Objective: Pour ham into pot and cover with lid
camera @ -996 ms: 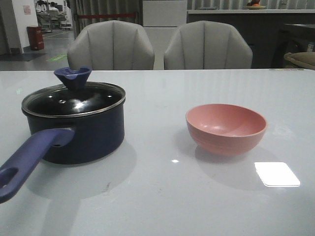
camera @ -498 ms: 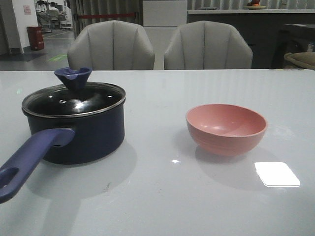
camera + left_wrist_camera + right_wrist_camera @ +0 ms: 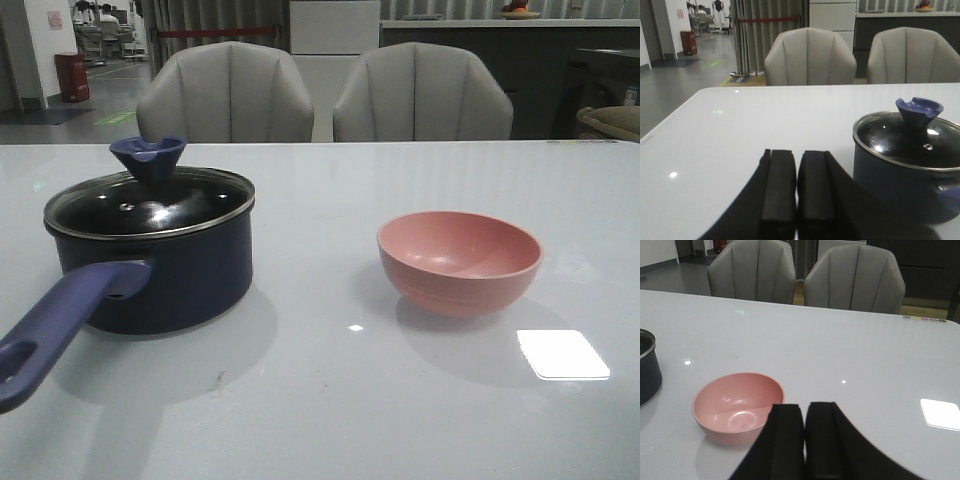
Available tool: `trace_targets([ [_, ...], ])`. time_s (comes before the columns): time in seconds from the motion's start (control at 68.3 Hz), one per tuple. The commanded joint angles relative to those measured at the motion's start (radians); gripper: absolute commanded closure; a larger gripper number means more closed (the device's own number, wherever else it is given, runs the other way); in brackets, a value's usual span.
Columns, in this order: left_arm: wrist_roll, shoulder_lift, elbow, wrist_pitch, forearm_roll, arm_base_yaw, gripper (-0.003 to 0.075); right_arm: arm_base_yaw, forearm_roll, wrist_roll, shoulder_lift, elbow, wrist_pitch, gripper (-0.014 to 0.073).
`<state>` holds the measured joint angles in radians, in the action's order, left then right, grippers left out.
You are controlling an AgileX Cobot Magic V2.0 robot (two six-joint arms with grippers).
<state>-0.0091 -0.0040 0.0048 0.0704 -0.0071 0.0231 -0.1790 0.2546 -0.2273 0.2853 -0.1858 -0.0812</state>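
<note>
Left gripper [image 3: 796, 192] and right gripper [image 3: 804, 440] both closed, empty; lid [image 3: 150, 203] on pot [image 3: 170, 275].

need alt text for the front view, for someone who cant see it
A dark navy pot sits on the left of a white table, its glass lid on and its long purple-blue handle pointing toward the camera. A pink bowl stands apart on the right, with no contents visible from this angle. Two grey chairs stand behind; neither arm is in view.
</note>
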Motion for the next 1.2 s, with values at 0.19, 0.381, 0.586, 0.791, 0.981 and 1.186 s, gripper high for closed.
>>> trace_targets([
  [0.19,-0.011,-0.02,0.021,-0.096,-0.012,-0.002,0.0608,0.0,0.002,-0.01,0.006,-0.028,0.081,0.0415],
  [0.381,-0.011,-0.02,0.021,-0.096,-0.012,-0.002,0.0608,0.0,0.002,-0.01,0.006,-0.028,0.081,0.0415],
  [0.586,-0.011,-0.02,0.021,-0.096,-0.012,-0.002,0.0608,0.0,0.002,-0.01,0.006,-0.028,0.081,0.0415],
  [0.791,-0.011,-0.02,0.021,-0.096,-0.012,-0.002,0.0608,0.0,0.002,-0.01,0.006,-0.028,0.081,0.0415],
  [0.981,-0.011,-0.02,0.021,-0.096,-0.012,-0.002,0.0608,0.001,-0.007,-0.011,0.006,-0.02,0.092,0.0415],
  [1.186,-0.011,-0.02,0.021,-0.096,-0.012,-0.002,0.0608,0.003,-0.22,0.112,-0.087,0.034,0.103,0.0415],
])
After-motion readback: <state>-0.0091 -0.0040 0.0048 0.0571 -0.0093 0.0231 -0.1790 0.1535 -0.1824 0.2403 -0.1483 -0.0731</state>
